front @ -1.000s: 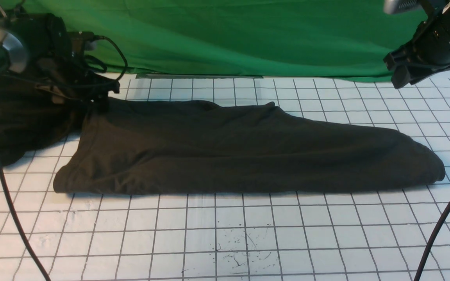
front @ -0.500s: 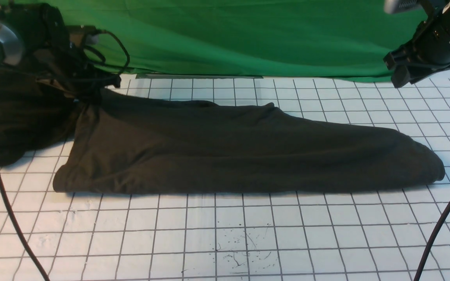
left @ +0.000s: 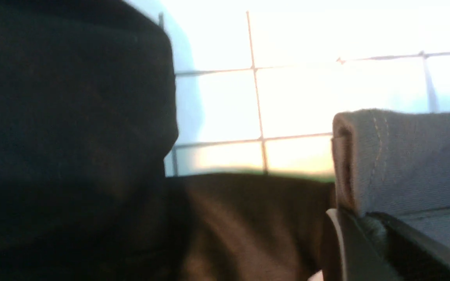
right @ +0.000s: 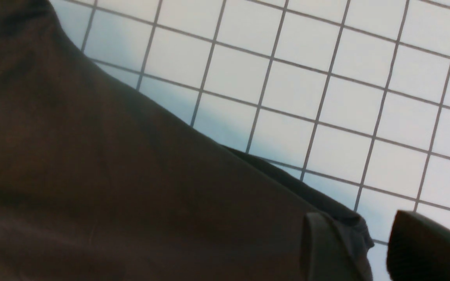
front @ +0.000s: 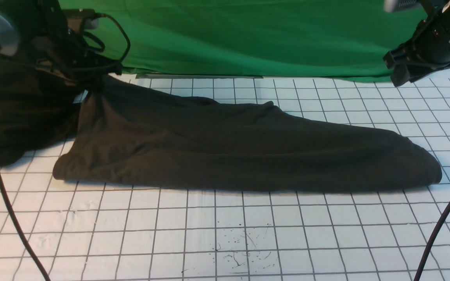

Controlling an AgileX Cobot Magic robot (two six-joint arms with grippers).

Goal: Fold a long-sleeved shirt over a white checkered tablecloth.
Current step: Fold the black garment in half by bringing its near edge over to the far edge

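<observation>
Since the earlier frames the left gripper (front: 92, 82) has climbed at the far left, taking a corner of the large dark brown-black cotton long-sleeved shirt (front: 240, 152) up with it. The cloth now tents up to the jaws, and the shirt's near-left hem has drawn back from the near side. Nearest the camera, the wide white checkered tablecloth (front: 139, 234) lies bare apart from a scatter of black ink specks (front: 240, 253). Behind that the shirt stretches left to right across the middle of the tablecloth as one long, low band, tapering to a rounded end at the right; its print is not visible. Judging by that narrow shape, the lengthwise folding looks done and the crosswise folds are still to come, with none begun yet. The left gripper is clamped on the far-left corner, and the left wrist view shows a stitched hem just beside a finger. A dark cloth heap (front: 14, 117) sits at the far left; whether it belongs to the shirt cannot be told. The right gripper (front: 397, 72) hangs over the far right, clear of the shirt, its jaws partly apart with nothing between them. Farthest back hangs the plain green cloth backdrop (front: 248, 39).
</observation>
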